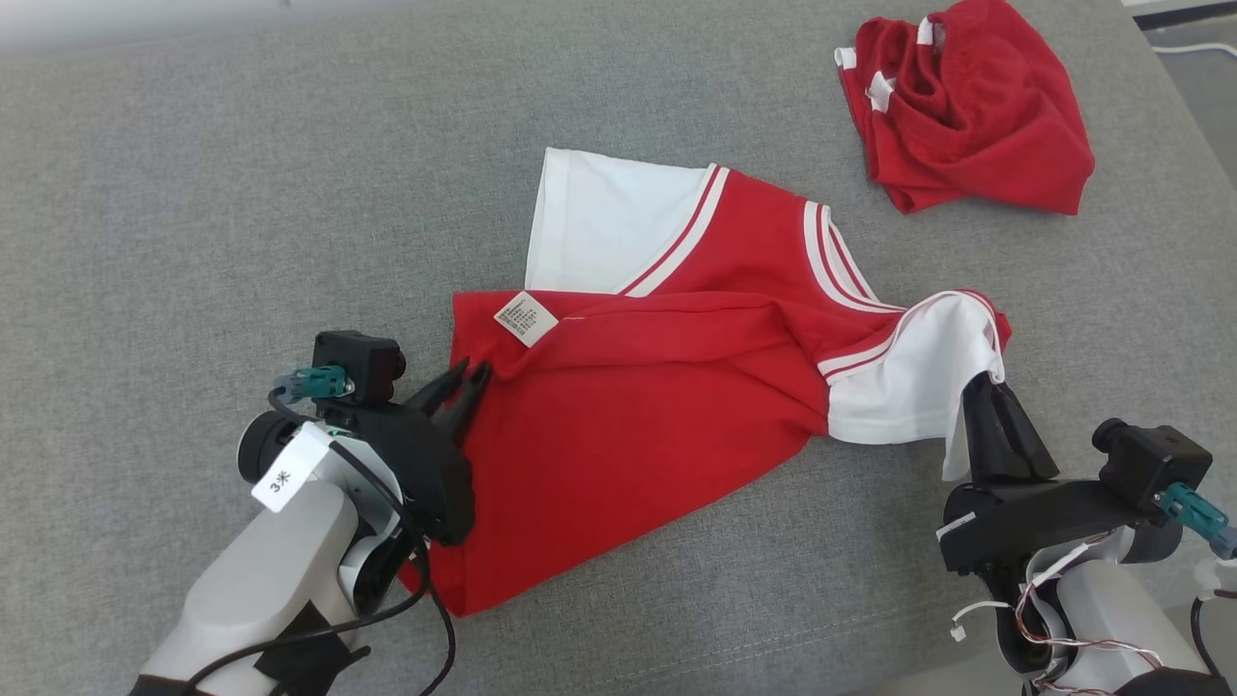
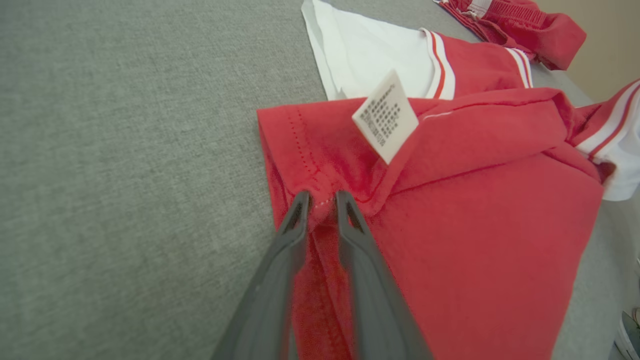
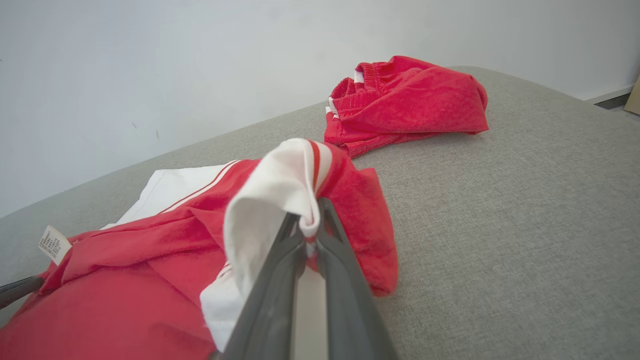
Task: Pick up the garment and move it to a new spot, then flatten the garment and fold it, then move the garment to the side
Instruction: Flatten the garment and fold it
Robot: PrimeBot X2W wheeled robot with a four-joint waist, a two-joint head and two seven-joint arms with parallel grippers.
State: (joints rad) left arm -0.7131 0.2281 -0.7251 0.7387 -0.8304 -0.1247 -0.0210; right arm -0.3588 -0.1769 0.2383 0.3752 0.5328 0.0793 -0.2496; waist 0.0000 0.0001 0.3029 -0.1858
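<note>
The shirt (image 1: 628,406) lies mid-bench (image 1: 242,193), half folded over itself, with its label (image 1: 525,318) turned up. One white sleeve lies flat on the far side and the other sleeve (image 1: 899,396) is lifted at the near right.

The left pincer (image 1: 472,372) is closing on a small pleat of red cloth at the side seam, and in the left wrist view its fingers (image 2: 300,220) straddle only a narrow ridge. The right pincer (image 3: 310,220) is clamped on the edge of the raised sleeve, with white cloth draped over its fingers.

**Risks from here:**
- **Thin grips:** The right hold is shallow, and the left is likely to be too. A quick lift or a hard pull apart would likely drag the pleat out of the left pincer, and that side would drop back in a heap.
- **Uneven holds:** One pincer is closing on a seam low on the body and the other has a sleeve. Spreading from these points would probably stretch the shirt on a slant and set the fold-over deeper instead of opening it.
- **Layers caught:** I cannot tell whether the left pincer is closing on one layer or two. If it catches two, the body will not open flat.
- **Crowding:** The bunched red shorts (image 1: 966,106) lie at the far right. A move that way could land the shirt on them or snag them.
</note>
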